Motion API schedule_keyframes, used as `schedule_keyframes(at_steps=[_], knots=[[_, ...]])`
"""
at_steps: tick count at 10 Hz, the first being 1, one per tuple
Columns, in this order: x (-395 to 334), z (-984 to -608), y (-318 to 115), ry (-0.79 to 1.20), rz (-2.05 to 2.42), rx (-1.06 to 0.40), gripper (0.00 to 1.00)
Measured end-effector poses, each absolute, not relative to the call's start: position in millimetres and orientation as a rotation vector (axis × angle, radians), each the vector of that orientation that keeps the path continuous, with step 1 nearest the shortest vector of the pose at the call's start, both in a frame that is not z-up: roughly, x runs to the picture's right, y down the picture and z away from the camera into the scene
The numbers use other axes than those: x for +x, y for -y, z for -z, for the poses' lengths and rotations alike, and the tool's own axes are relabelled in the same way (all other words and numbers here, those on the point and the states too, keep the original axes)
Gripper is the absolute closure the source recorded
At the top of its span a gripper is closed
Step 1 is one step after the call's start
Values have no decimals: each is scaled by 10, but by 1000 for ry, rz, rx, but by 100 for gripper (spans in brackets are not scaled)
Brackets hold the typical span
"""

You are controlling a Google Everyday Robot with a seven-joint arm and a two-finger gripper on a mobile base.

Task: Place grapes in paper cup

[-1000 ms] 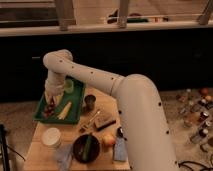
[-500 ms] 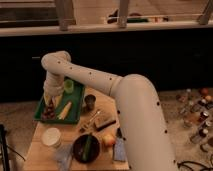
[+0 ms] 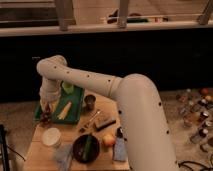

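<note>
The gripper [image 3: 46, 113] hangs at the end of the white arm [image 3: 100, 87], over the left edge of the green tray [image 3: 75, 112]. Its jaws are closed narrowly on the grapes [image 3: 46, 119], a dark lumpy cluster that sits directly between and just below them. The paper cup [image 3: 51, 136], white and wide, stands on the wooden table [image 3: 35, 155] below the jaws and slightly to their right, apart from the grapes. A light green cup [image 3: 67, 88] rests at the far end of the tray, above and to the right of the jaws. Further right of the jaws stands a small dark metal cup [image 3: 90, 101]. A dark bowl [image 3: 86, 148] and a yellow-red fruit [image 3: 108, 141] lie lower right.
</note>
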State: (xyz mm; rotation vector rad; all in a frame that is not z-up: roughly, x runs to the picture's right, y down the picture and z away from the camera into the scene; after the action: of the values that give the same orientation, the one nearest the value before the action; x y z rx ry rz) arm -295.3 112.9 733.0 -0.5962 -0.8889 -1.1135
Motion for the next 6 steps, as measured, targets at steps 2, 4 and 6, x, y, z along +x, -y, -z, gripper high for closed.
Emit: schedule_keyframes(at_steps=[2, 4, 6], knots=[[-2975, -7248, -1217, 898, 1145, -621, 100], [-2974, -7172, -1291, 903, 1177, -650, 100], [-2975, -7088, -1369, 913, 1213, -684, 100]])
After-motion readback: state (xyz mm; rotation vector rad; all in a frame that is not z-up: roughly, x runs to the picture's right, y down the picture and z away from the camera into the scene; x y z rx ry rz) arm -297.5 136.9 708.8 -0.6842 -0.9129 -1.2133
